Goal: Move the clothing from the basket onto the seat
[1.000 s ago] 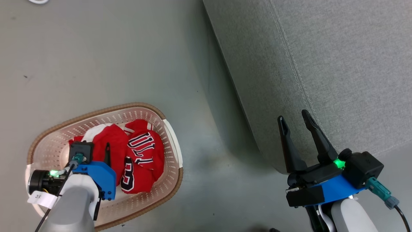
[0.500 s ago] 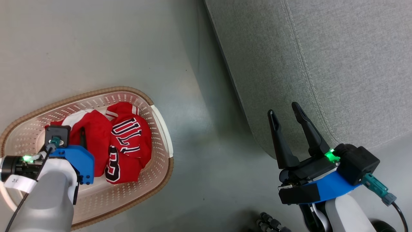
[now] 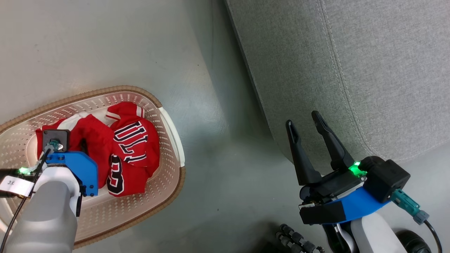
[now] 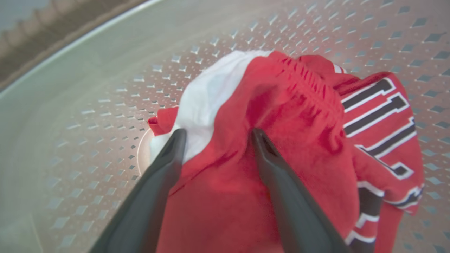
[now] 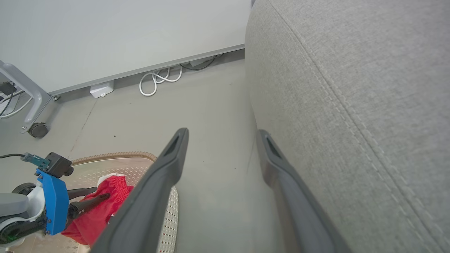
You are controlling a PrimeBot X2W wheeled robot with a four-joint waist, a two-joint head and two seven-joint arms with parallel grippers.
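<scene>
**Item 1, clothing.** Both garments are lying inside the cream-white perforated plastic laundry basket with a brown rim band (image 3: pixel 173 140), which is standing on the smooth grey floor (image 3: pixel 105 42). The plain red fabric garment with white trim (image 4: pixel 288 105) is lying crumpled toward the robot's left. The red jersey with black-and-white lettering (image 3: pixel 135 147) is lying against it, touching, on the side nearer the seat.

**Item 2, left gripper (image 4: pixel 218 131).** It is reaching down into the basket with its 2 dark fingers spread apart, straddling a raised fold of the plain garment. 1 tip is pressing at the white trim and 1 on the red. Nothing is clamped yet.

**Item 3, right gripper (image 3: pixel 302 118).** It is hovering over the floor just beside the edge of the large grey woven-fabric sofa cushion (image 3: pixel 351 70), with its fingers parted and holding nothing.

**Item 4, governing relation.** The fold is sitting directly between the left fingers, so the left arm is by far the nearer one. In my judgement the next move is calling for a closing pinch. The cushion is lying to the robot's right of the basket, across a strip of bare floor, so any lift will be carrying rightward. Risk: the jersey, being in contact, may drag along.
</scene>
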